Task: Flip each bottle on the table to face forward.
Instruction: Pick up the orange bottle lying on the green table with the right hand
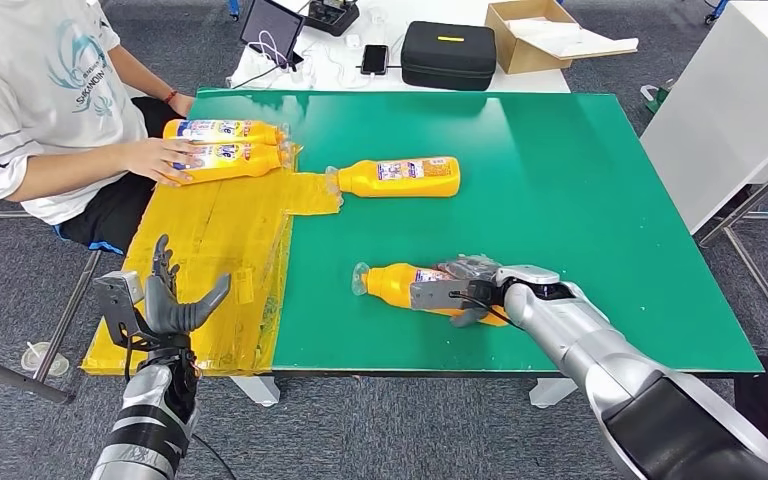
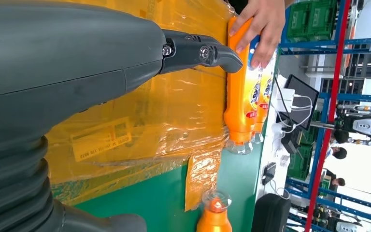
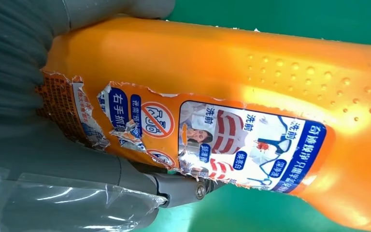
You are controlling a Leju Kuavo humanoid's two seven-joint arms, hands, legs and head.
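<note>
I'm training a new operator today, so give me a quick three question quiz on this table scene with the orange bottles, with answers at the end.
1. True or false: the right hand is gripping an orange bottle that lies on the green table.
2. How many orange bottles are on the table? A) two B) three C) four
3. Fill in: the person's hand rests on a bottle lying on the ______ sheet.

Key: 1 true. 2 C: the gripped one, the middle bottle, and the pair by the person. 3 yellow. The left hand is open at the table's near corner, holding nothing.
</note>
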